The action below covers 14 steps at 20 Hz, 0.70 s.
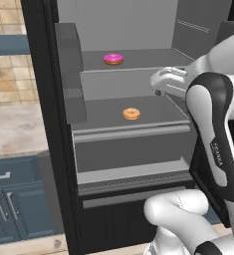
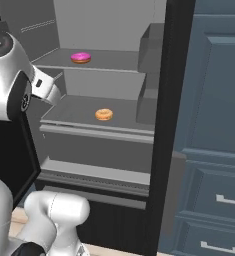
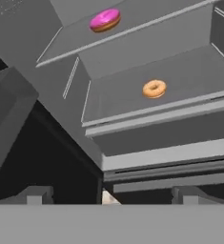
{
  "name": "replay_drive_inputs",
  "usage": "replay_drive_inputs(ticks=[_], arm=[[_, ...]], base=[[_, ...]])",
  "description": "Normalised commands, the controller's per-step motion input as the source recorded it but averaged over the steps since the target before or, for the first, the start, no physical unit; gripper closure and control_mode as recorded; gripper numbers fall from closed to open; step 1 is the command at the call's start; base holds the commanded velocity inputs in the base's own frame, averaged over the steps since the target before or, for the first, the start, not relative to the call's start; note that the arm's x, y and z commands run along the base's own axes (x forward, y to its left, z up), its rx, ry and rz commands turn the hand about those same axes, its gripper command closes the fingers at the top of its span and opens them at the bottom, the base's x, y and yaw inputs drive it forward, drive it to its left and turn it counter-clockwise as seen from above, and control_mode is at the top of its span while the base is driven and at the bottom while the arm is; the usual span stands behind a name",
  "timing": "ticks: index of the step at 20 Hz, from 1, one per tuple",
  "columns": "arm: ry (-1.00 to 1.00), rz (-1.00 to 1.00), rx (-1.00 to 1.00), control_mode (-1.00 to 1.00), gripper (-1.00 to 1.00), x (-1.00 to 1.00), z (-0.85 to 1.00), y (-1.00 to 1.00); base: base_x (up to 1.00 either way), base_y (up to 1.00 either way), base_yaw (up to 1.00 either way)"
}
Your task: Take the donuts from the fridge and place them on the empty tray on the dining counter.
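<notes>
Fingers (image 3: 111, 196) spread wide, empty; orange donut (image 3: 154, 88) ahead, pink donut (image 3: 105, 20) beyond. Risk: clipping shelf edge (image 3: 156, 114) on approach.

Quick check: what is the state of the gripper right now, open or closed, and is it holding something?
Gripper: open, holding nothing; pink-frosted ring donut and orange-glazed ring donut lie on grey fridge shelves.

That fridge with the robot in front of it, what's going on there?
The fridge stands open and a white robot arm is reaching toward its shelves. A pink donut lies on the upper shelf and an orange donut on the shelf below. The gripper is open and holds nothing; neither donut has been picked up yet.
</notes>
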Motion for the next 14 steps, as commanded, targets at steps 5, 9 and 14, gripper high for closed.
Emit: replay_drive_inputs(ticks=[5,9,14], arm=[[0.0,0.18,-0.36,-1.0,-1.0,0.08,-0.22,-0.09],[0.01,0.06,-0.31,-1.0,-1.0,0.24,-0.35,0.0],[0.0,0.0,-0.08,1.0,-1.0,0.08,-0.02,0.0]], base=[[0.0,0.0,0.0],[0.0,0.0,0.0],[0.05,0.0,0.0]])
